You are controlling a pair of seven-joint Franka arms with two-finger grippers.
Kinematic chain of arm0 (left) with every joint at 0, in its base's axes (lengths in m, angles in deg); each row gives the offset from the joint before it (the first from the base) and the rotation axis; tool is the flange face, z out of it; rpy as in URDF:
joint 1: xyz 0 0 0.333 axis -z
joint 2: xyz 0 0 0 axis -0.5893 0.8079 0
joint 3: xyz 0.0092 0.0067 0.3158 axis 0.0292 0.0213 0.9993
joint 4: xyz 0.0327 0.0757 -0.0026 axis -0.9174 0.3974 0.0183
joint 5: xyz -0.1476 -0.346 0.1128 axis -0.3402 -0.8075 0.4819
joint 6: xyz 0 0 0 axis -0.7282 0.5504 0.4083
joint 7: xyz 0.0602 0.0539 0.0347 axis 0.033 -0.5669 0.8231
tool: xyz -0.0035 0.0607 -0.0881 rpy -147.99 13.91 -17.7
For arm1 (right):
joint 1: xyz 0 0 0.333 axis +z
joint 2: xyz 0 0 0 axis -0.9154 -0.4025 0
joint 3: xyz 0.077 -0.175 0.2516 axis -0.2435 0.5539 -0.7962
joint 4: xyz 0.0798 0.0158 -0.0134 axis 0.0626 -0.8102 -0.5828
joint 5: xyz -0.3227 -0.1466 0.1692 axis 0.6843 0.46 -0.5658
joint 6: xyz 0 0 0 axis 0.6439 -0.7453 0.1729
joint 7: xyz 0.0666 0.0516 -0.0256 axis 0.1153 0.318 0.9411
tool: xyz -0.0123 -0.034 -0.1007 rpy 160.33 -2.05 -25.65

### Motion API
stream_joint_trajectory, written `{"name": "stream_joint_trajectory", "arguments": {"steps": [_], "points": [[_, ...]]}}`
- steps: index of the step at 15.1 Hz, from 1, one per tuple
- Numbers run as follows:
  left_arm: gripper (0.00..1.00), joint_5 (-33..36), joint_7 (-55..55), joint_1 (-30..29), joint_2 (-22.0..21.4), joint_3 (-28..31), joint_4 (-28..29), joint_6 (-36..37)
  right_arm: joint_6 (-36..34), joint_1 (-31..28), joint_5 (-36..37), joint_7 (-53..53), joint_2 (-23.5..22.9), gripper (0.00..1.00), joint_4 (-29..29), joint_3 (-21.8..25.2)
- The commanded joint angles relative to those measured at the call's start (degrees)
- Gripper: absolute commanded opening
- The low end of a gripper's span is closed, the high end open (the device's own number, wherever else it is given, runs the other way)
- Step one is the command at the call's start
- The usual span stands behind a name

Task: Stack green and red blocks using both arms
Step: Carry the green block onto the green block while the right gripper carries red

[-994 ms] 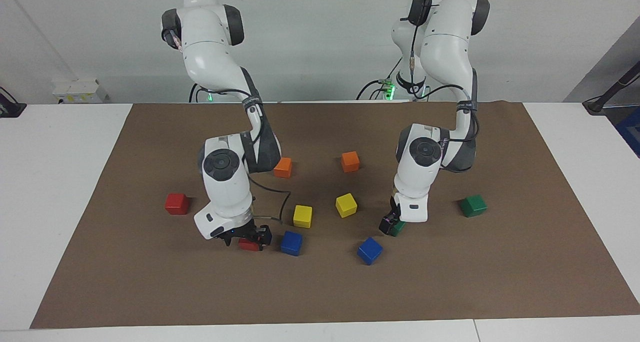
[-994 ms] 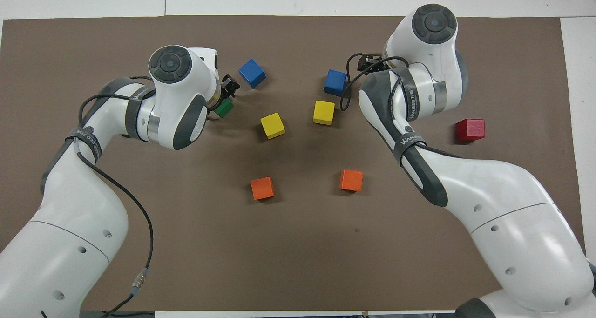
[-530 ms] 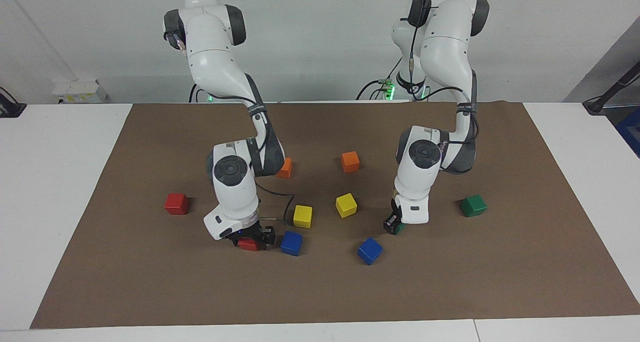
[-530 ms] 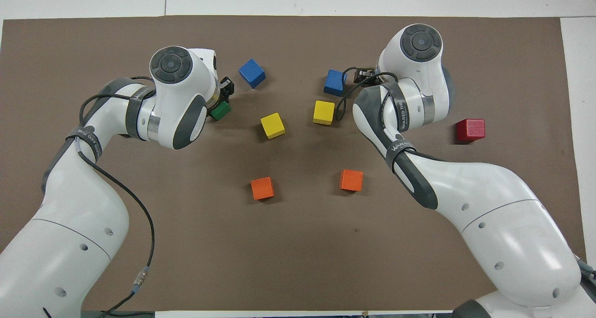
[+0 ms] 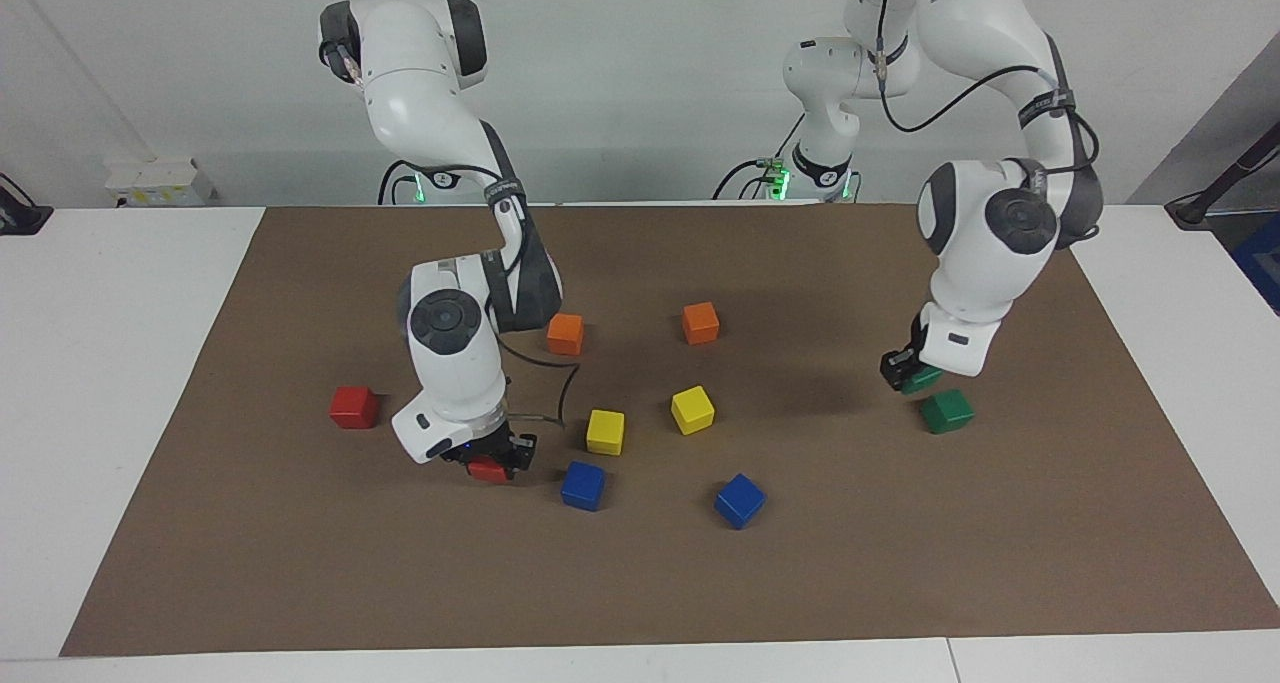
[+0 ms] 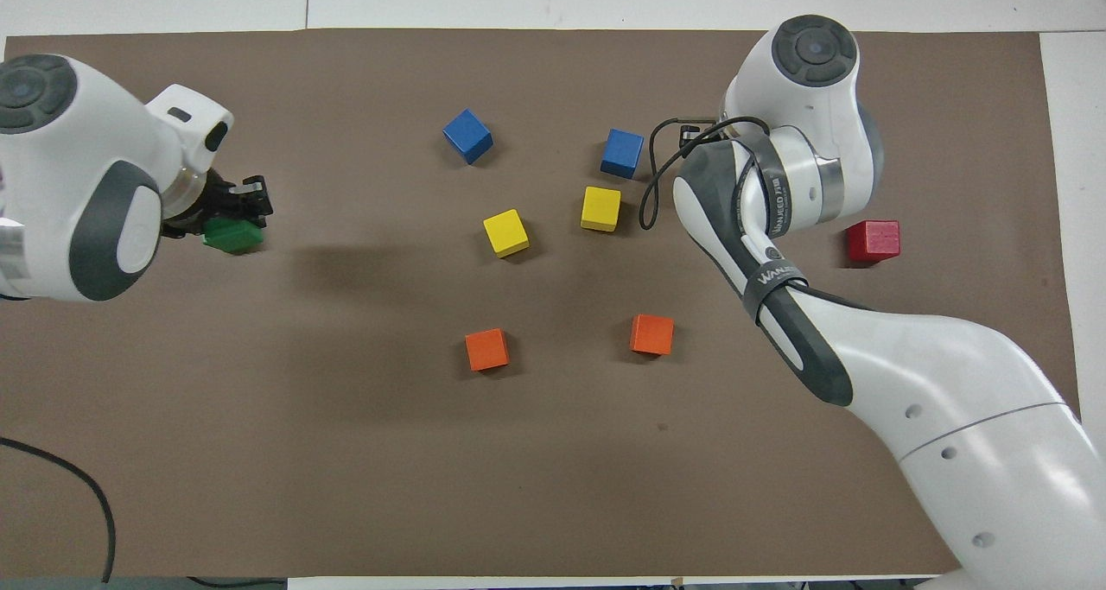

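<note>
My left gripper (image 5: 910, 375) is shut on a dark green block (image 5: 922, 379) and holds it in the air, just above and beside the second green block (image 5: 947, 411), which lies on the mat toward the left arm's end. In the overhead view one green block (image 6: 232, 236) shows at this gripper (image 6: 235, 212). My right gripper (image 5: 490, 461) is shut on a red block (image 5: 488, 471) and holds it just above the mat. The other red block (image 5: 354, 406) lies on the mat toward the right arm's end; it also shows in the overhead view (image 6: 873, 240). There the right arm hides its own gripper.
A brown mat (image 5: 300, 583) covers the table. Two orange cubes (image 5: 565, 334) (image 5: 700, 322), two yellow cubes (image 5: 605, 431) (image 5: 692, 409) and two blue cubes (image 5: 583, 485) (image 5: 739, 500) lie in the middle. One blue cube is close beside the right gripper.
My left gripper has lifted its green block and carried it toward the left arm's end, to above the other green block. My right gripper has raised the red block slightly, away from the blue cube.
</note>
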State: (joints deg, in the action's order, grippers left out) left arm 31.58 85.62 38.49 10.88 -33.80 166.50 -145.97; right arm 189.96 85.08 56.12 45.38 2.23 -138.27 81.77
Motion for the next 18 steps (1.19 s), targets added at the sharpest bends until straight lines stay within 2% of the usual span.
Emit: {"name": "stream_joint_trajectory", "arguments": {"steps": [1,4,6,8,11,18], "points": [[0.0,-0.96,-14.41,-3.96,-1.45,-0.38,3.44,-1.15,-1.49,-4.3,-0.35,6.22,11.76,0.0,-11.73,-0.68],[0.0,-0.96,-14.44,-4.23,-0.65,-0.29,4.31,-4.3,1.31,-10.45,-0.61,12.46,19.61,0.0,-22.74,-0.76],[0.0,-1.14,-14.52,-5.54,1.36,-0.38,4.41,-7.2,3.77,-14.58,-1.57,16.68,21.29,0.0,-26.61,-0.76],[0.0,-1.84,-14.44,-5.55,3.12,-0.29,4.32,-9.93,9.38,-16.61,-2.54,20.02,22.35,0.0,-30.92,-0.76],[0.0,-2.54,-14.35,-5.72,4.44,-0.29,4.32,-11.78,12.66,-17.06,-2.63,20.03,21.22,0.0,-31.82,-0.76],[0.0,-3.69,-14.52,-6.69,4.53,-0.21,4.32,-11.97,17.58,-17.15,-2.63,20.21,20.15,0.0,-34.36,-0.76]]}}
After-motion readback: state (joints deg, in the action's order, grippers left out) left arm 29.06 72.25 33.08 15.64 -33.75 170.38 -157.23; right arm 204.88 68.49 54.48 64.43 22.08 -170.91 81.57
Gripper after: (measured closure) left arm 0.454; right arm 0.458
